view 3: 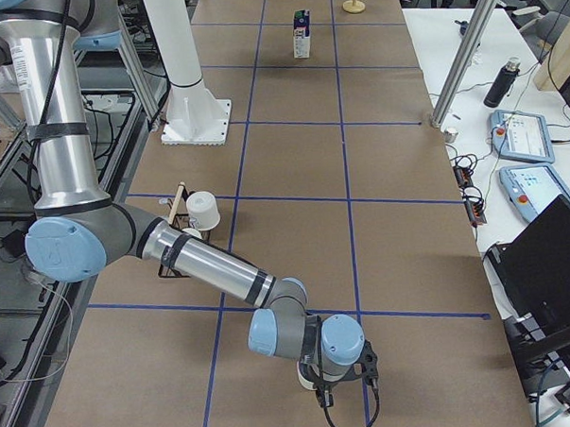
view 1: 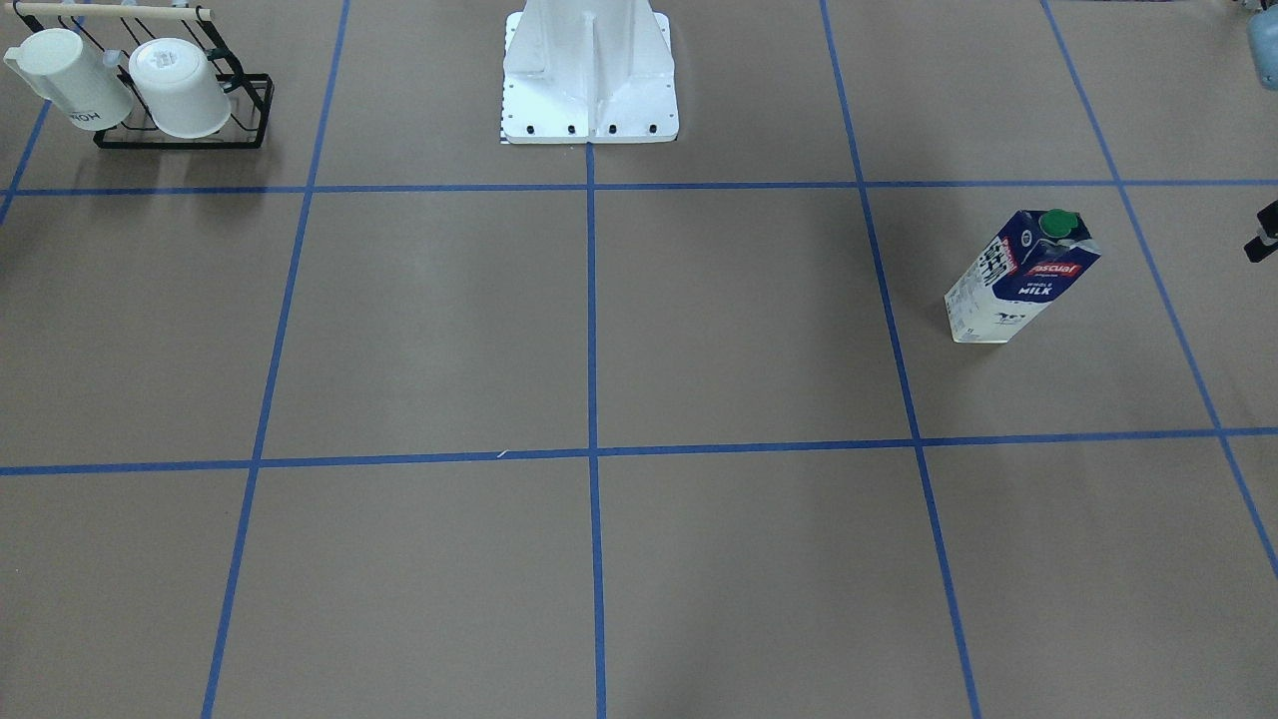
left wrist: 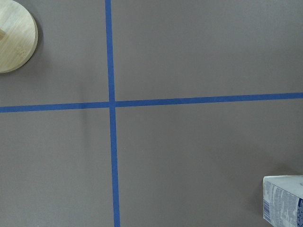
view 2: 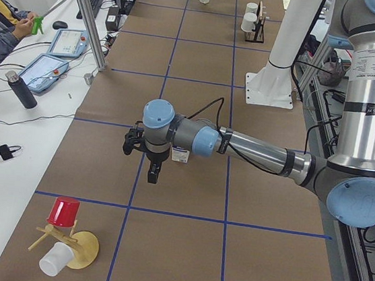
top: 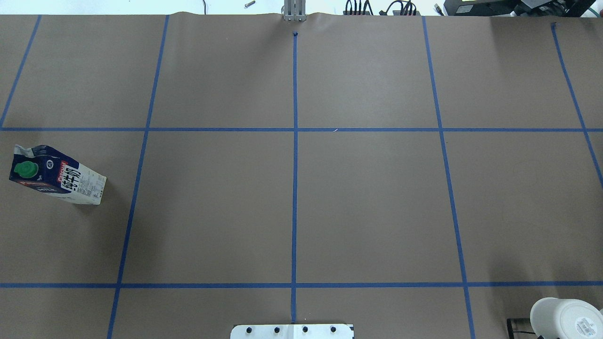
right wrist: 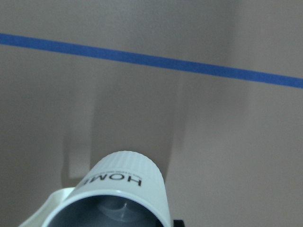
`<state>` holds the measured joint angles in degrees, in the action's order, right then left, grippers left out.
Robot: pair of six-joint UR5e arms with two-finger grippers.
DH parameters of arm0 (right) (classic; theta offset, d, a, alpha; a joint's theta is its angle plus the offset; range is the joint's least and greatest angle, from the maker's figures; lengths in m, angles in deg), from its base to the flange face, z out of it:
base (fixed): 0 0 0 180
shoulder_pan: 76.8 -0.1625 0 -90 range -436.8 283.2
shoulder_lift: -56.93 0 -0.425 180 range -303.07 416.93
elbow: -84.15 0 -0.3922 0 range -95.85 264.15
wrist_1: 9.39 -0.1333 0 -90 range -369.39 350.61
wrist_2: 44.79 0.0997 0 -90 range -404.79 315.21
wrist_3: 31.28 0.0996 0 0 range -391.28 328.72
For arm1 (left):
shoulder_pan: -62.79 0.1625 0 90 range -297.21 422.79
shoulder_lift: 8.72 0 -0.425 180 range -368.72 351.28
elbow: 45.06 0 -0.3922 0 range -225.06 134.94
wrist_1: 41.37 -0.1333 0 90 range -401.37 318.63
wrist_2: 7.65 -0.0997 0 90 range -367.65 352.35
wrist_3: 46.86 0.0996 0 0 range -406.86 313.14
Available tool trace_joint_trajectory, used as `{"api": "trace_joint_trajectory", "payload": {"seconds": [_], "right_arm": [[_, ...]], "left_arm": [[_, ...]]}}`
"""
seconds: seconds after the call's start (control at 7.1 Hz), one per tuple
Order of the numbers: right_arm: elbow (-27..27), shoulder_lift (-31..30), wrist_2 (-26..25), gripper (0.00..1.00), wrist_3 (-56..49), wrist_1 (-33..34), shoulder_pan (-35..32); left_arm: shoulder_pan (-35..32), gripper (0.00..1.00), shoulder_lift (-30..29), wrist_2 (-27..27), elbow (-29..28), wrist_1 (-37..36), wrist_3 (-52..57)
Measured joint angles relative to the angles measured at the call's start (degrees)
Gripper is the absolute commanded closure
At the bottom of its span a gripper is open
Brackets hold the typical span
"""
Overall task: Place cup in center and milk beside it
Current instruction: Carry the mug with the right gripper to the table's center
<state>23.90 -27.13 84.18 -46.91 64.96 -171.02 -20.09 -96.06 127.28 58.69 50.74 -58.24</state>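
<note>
The milk (view 1: 1018, 280) is standing on the table (view 1: 749, 330), inside a tape square well out on the robot's left. The wire rack (view 1: 185, 125) is sitting beside the robot base (view 1: 589, 80) on its right, carrying two mugs (view 1: 180, 88). The cup (right wrist: 123, 182) is sitting further right, near the table's end.

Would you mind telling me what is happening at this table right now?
The right gripper is closed on the white HOME cup at the right end of the table, and the left gripper hovers near the upright Pascual milk carton on the left side. The right one is shut, but I cannot tell whether the left one is open or shut. Neither item stands at the center tape crossing.
</note>
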Motion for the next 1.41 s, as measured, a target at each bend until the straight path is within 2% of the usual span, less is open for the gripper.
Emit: {"api": "trace_joint_trajectory", "payload": {"seconds": [0.14,0.42,0.7,0.85,1.13,1.41], "right_arm": [[-2.24,0.20,0.94,1.00,0.53,0.18,-0.01],[-12.75,-0.07,2.11,1.00,2.07,2.44,1.09],[-24.15,0.28,2.46,1.00,7.55,4.29,9.27],[-29.14,1.45,2.26,1.00,14.99,4.51,15.76],[-33.52,9.51,1.57,1.00,32.94,5.01,29.50],[-33.21,22.48,-1.67,1.00,48.07,8.82,40.75]], "left_arm": [[0.00,0.00,0.00,0.04,-0.01,0.02,0.01],[0.00,0.00,0.11,0.07,0.04,0.13,-0.11],[0.00,0.00,0.20,0.07,0.00,0.17,-0.06],[0.02,0.00,0.21,0.07,-0.14,0.17,-0.02],[0.03,0.00,0.06,0.09,-0.55,0.23,0.03],[0.00,0.00,-0.08,0.15,-0.58,0.28,0.00]]}}
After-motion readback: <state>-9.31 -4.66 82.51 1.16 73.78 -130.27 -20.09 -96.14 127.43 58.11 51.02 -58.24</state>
